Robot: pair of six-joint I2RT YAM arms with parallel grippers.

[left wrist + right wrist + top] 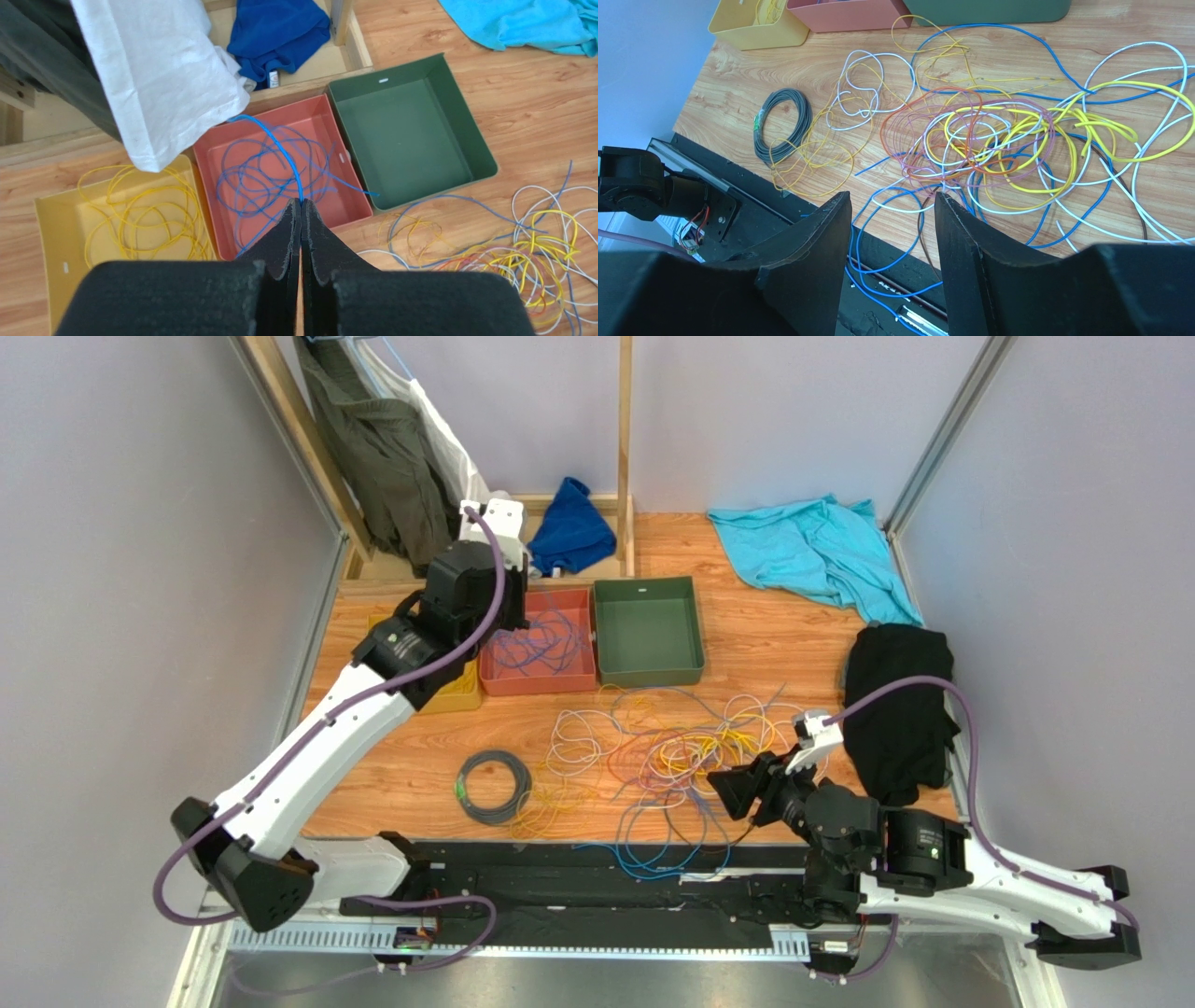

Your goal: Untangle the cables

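A tangle of yellow, blue, white-grey and orange cables (687, 756) lies on the wooden table; it also fills the right wrist view (1011, 140). A black coil with a green tag (494, 787) lies left of it and shows in the right wrist view (781, 126). My left gripper (302, 203) is shut on a blue cable (284, 154) that hangs into the red tray (354, 199), over other blue cables. The yellow tray (52, 231) holds yellow cables. My right gripper (892, 199) is open above the tangle's near edge, holding nothing.
An empty green tray (647, 632) stands right of the red tray (494, 669). A teal cloth (814, 549) and a black cloth (898, 707) lie on the table. A wooden rack with hanging clothes (379, 462) and a blue cloth in its base stands at back left.
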